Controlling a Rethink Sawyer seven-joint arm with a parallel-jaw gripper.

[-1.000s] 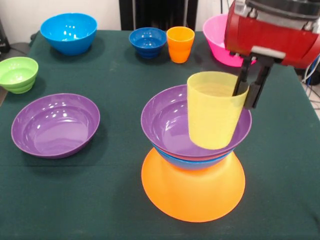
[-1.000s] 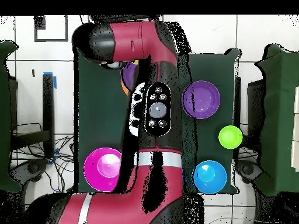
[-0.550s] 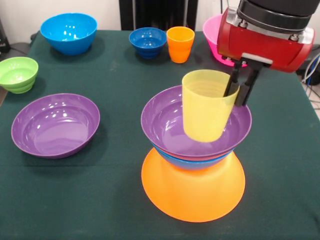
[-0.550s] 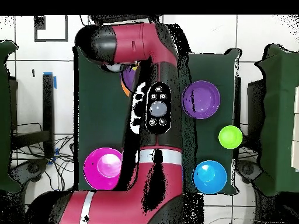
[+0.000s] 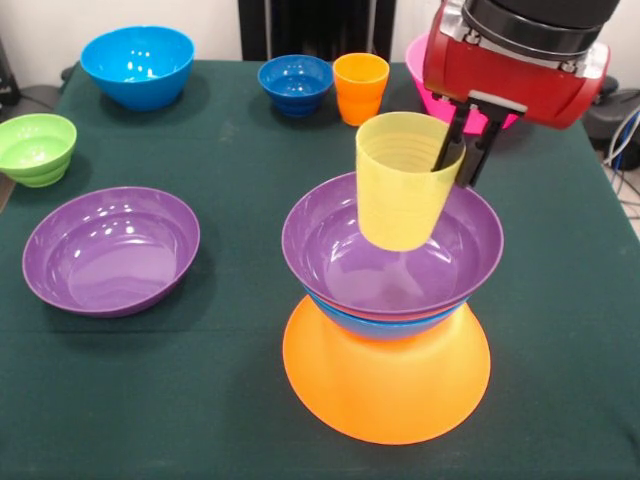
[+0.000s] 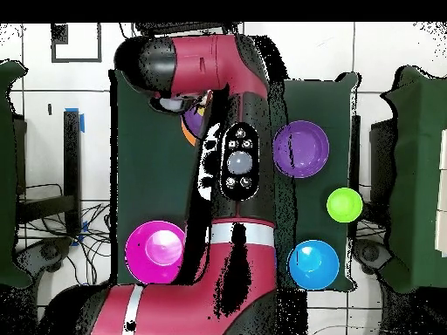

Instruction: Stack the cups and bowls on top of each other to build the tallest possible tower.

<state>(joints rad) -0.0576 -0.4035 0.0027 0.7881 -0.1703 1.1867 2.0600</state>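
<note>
The tower stands at the front: a wide yellow-orange bowl [image 5: 386, 390] upside down, a bright blue bowl [image 5: 380, 326] on it, and a purple bowl [image 5: 330, 250] upright on top. My gripper [image 5: 456, 170] is shut on the right rim of the ribbed yellow cup [image 5: 398, 185], one finger inside and one outside. The cup hangs upright, slightly tilted, just above the purple bowl's hollow. In the overhead view the arm [image 6: 236, 166] hides the gripper, the cup and most of the tower. The orange cup [image 5: 361, 88] stands at the back.
Loose on the green cloth are a second purple bowl [image 5: 110, 250] [image 6: 300, 149], a green bowl [image 5: 37, 148] [image 6: 344, 204], a bright blue bowl [image 5: 137, 65] [image 6: 313, 263], a small dark blue bowl [image 5: 295, 82] and a pink bowl [image 5: 428, 75] [image 6: 155, 251] behind the gripper.
The gripper has carried the yellow cup left and toward the back, from the purple bowl's right side to above its middle.
</note>
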